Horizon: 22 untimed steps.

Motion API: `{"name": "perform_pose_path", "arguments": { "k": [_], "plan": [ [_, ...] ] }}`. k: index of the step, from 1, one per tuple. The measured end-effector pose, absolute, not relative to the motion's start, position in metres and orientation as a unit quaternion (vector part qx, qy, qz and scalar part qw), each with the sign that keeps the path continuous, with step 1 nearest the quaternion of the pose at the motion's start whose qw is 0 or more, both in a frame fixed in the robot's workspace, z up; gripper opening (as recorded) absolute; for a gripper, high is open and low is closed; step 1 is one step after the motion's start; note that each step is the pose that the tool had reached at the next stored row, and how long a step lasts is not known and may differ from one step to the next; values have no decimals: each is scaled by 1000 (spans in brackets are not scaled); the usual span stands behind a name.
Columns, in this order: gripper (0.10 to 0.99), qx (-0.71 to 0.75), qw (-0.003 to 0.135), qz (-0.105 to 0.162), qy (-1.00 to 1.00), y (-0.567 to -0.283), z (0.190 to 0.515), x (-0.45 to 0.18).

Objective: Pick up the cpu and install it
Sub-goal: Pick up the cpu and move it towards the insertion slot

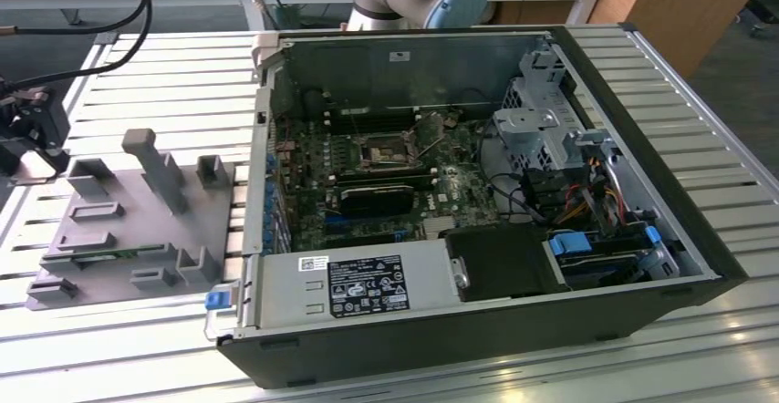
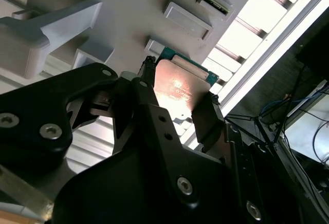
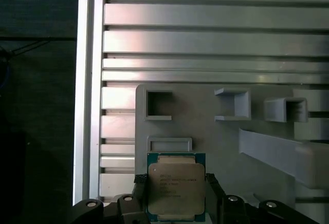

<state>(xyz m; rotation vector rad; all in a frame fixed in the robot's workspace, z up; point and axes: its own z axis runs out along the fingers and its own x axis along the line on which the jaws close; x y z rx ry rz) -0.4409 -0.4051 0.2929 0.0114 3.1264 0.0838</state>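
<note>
The cpu (image 3: 176,187) is a flat square chip with a silver top and a green rim. In both wrist views it sits between the two black fingers of my gripper (image 3: 176,199), which is shut on its opposite edges. In the second wrist view the cpu (image 2: 180,88) shines in the gripper (image 2: 177,99) over the grey fixture tray (image 2: 128,13). In the exterior view the gripper (image 1: 35,143) hangs at the far left, by the back corner of the tray (image 1: 134,230). The motherboard's cpu socket (image 1: 387,152) lies inside the open computer case (image 1: 681,239), near the middle of the exterior view.
The tray carries raised grey posts (image 1: 152,170) and pockets (image 3: 159,104). A black heatsink block (image 1: 379,198) sits below the socket. The case walls, drive cage (image 1: 535,116) and cable bundle (image 1: 585,189) ring the motherboard. Everything rests on a slatted aluminium table (image 3: 216,44).
</note>
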Motion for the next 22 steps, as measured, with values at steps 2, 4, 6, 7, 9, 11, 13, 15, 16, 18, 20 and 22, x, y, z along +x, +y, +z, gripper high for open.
{"name": "perform_pose_path", "arguments": {
  "k": [2,4,6,7,9,11,13,15,16,18,20,22],
  "plan": [
    [537,4,7,27,1000,-405,295,-441],
    [537,4,7,27,1000,-405,297,-441],
    [537,4,7,27,1000,-405,298,-441],
    [537,4,7,27,1000,-405,299,-441],
    [537,4,7,27,1000,-405,300,-441],
    [537,4,7,27,1000,-405,302,-441],
    [537,4,7,27,1000,-404,306,-441],
    [537,4,7,26,1000,-404,311,-441],
    [537,4,7,26,1000,-403,314,-441],
    [537,4,7,26,1000,-403,319,-441],
    [537,4,7,26,1000,-402,324,-441],
    [537,4,7,26,1000,-401,330,-441]
  ]
}}
